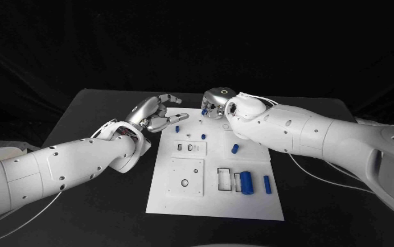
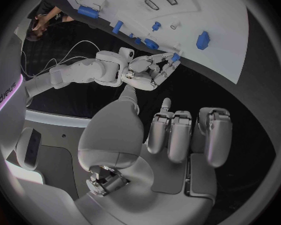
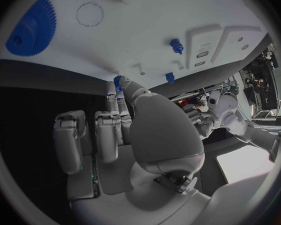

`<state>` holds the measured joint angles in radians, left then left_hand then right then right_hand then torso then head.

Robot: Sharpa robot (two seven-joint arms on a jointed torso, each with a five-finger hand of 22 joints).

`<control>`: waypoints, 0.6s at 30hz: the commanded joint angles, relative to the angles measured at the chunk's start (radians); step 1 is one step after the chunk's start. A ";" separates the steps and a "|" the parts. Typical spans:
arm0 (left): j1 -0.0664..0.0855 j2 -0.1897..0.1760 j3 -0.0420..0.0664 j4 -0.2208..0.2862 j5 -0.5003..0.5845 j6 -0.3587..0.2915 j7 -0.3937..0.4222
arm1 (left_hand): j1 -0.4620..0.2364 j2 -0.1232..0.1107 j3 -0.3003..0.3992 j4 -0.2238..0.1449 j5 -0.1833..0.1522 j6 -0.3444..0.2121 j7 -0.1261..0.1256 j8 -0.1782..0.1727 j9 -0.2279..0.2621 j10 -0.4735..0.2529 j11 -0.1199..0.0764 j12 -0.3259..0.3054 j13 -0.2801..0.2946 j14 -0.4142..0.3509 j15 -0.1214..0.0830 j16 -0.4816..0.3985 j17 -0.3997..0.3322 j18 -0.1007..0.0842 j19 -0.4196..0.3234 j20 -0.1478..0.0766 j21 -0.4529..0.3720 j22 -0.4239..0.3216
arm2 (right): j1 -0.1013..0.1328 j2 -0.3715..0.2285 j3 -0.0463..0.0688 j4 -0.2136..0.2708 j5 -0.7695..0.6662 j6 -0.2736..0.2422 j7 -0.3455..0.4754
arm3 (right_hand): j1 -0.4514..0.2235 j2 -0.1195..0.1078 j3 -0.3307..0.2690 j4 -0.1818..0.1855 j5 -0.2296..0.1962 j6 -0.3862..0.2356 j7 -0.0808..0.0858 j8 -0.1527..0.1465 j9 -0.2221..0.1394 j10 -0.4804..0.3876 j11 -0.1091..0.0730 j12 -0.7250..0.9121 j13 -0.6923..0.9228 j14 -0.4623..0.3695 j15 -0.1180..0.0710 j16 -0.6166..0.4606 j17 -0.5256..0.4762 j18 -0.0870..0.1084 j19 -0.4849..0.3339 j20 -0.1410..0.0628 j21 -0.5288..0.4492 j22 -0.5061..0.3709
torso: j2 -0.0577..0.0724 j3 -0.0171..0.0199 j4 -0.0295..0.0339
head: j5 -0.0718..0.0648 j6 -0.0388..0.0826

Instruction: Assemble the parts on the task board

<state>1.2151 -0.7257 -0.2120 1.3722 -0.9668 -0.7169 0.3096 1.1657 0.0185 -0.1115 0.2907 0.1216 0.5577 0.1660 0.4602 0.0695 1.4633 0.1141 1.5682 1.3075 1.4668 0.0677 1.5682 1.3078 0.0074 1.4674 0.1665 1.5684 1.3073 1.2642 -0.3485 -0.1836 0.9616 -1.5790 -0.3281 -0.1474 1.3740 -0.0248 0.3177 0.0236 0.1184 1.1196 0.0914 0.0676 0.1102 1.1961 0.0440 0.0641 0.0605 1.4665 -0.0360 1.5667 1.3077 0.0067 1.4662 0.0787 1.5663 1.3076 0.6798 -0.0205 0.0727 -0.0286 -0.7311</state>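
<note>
Two silver hands meet over the far end of the white task board point(image 1: 215, 198). The right hand point(image 1: 217, 103) pinches a small blue part point(image 3: 118, 81) at its fingertips just above the board's far edge; which way that piece points cannot be told. The left hand point(image 1: 155, 112) hovers beside the board's far left corner, holding nothing, fingers loosely curled and apart. Toward the board's near end, a thick blue cylinder point(image 1: 246, 182) and a thinner blue bar point(image 1: 267, 184) lie flat side by side, long axes running from near edge to far edge. A short blue piece point(image 1: 235, 148) lies tilted mid-board. A blue gear point(image 3: 30, 27) sits flat on the board near the right hand.
</note>
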 commanded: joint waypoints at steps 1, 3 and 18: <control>0.003 0.001 0.001 0.003 -0.003 -0.006 0.006 | 0.002 0.011 -0.005 0.001 -0.001 0.006 0.020 -0.004 0.000 0.108 0.007 0.003 0.263 0.104 0.004 0.003 0.263 -0.007 0.103 0.009 0.002 0.263 | -0.001 0.005 0.000 -0.005 -0.013 0.019 -0.007 | -0.002 -0.007 0.006 -0.001 0.003 -0.008 0.001 0.001 0.000 -0.007 0.002 -0.005 -0.001 0.104 0.003 0.004 0.263 -0.007 0.105 0.001 0.004 0.263 | 0.001 0.0002 -0.0004 | 0.003 0.001; 0.003 0.000 0.001 0.003 -0.003 -0.007 0.006 | 0.002 0.011 -0.005 0.001 -0.001 0.006 0.020 -0.004 0.000 0.108 0.007 0.003 0.263 0.104 0.004 0.003 0.263 -0.007 0.103 0.009 0.002 0.263 | -0.001 0.007 0.000 -0.007 -0.013 0.019 -0.008 | -0.002 -0.007 0.007 -0.001 0.002 -0.009 0.001 0.000 -0.001 -0.008 0.002 -0.005 -0.001 0.104 0.003 0.004 0.263 -0.007 0.105 0.002 0.004 0.263 | 0.001 0.0000 -0.0001 | 0.002 0.000; 0.003 -0.001 0.001 0.002 -0.003 -0.008 0.004 | 0.003 0.013 -0.006 0.000 -0.001 0.009 0.021 -0.005 0.000 0.108 0.008 0.003 0.263 0.104 0.005 0.003 0.263 -0.007 0.103 0.010 0.002 0.263 | -0.001 0.017 0.000 -0.021 -0.013 0.030 -0.011 | -0.007 -0.010 0.013 0.004 -0.003 -0.019 0.001 -0.004 -0.004 -0.020 0.003 -0.005 -0.001 0.104 0.004 0.004 0.263 -0.007 0.105 0.003 0.004 0.263 | 0.000 -0.0014 0.0008 | 0.004 -0.001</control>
<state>1.2155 -0.7276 -0.2120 1.3721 -0.9668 -0.7180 0.3087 1.1696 0.0224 -0.1115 0.2907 0.1216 0.5577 0.1660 0.4602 0.0695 1.4670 0.1178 1.5682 1.3074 1.4668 0.0677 1.5682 1.3076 0.0075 1.4637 0.1701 1.5684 1.3074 1.2630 -0.3331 -0.1841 0.9426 -1.5791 -0.3209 -0.1502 1.3701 -0.0287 0.3260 0.0262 0.1182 1.1070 0.0901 0.0640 0.1069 1.1854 0.0477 0.0641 0.0604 1.4665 -0.0360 1.5667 1.3075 0.0068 1.4662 0.0787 1.5663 1.3073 0.6807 -0.0218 0.0734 -0.0254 -0.7317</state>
